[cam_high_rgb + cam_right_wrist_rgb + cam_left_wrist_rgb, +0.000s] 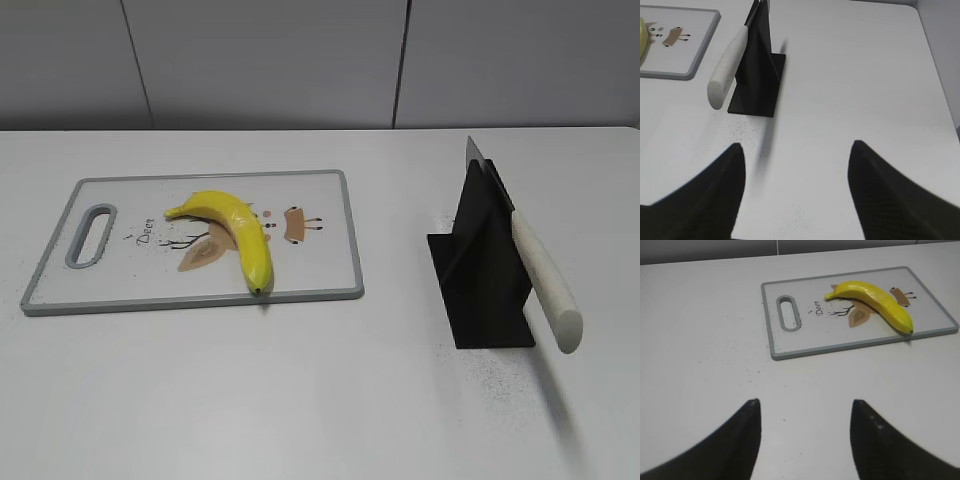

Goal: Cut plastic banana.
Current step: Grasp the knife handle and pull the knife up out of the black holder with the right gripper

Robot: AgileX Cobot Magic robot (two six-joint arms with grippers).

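A yellow plastic banana lies whole on a grey-rimmed white cutting board at the left; it also shows in the left wrist view on the board. A knife with a white handle rests in a black stand at the right, handle toward the front; the right wrist view shows the handle and stand. My left gripper is open and empty, near side of the board. My right gripper is open and empty, near side of the stand. Neither gripper shows in the exterior view.
The table is white with a grey wall behind it. The board has a handle slot at its left end. The table's right edge runs well to the stand's right.
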